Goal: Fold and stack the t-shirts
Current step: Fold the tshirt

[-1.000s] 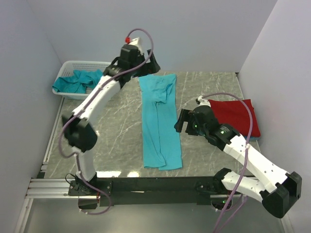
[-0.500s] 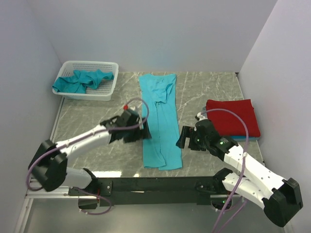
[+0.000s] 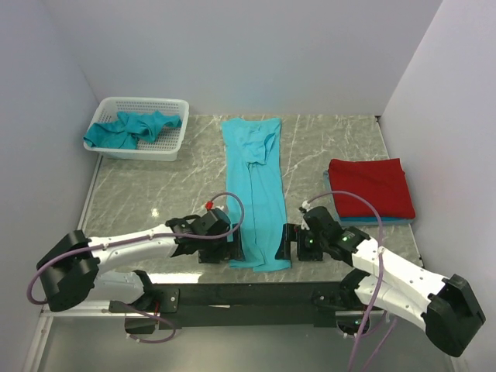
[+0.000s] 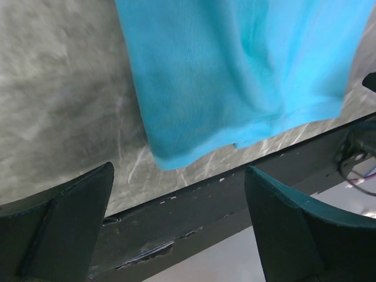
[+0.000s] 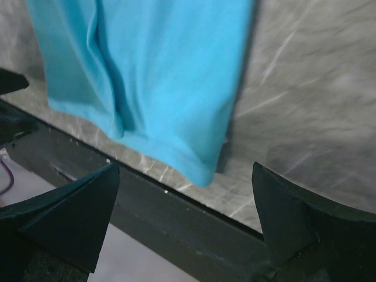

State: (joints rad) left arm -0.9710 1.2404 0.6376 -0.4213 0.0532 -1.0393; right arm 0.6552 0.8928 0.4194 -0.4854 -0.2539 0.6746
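Cloth lay stretched down the middle of the worktop (image 3: 155,194): one teal t-shirt (image 3: 254,194), already doubled into a narrow strip, its long axis running from the far wall toward the arm bases. Its near hem (image 4: 235,126) stopped just short of the worktop's front edge.

The left claw (image 3: 225,249) sat low at the strip's near left corner and the right claw (image 3: 288,243) at its near right corner. Both were released, jaws spread wide with nothing between them. In each wrist view a hem corner lay just ahead of the jaws and between them, untouched as far as could be seen. Neither arm was nearer than the other; each faced its own corner.

To the right, apart from the strip, a folded red t-shirt (image 3: 370,186) rested on a blue one (image 3: 364,222). More crumpled teal shirts (image 3: 128,128) waited in the white basket (image 3: 144,101) at the far left.

The coming move probably turned on that pairing. Each claw would pinch its own corner, and the two would carry the hem away along the long axis to halve the strip.
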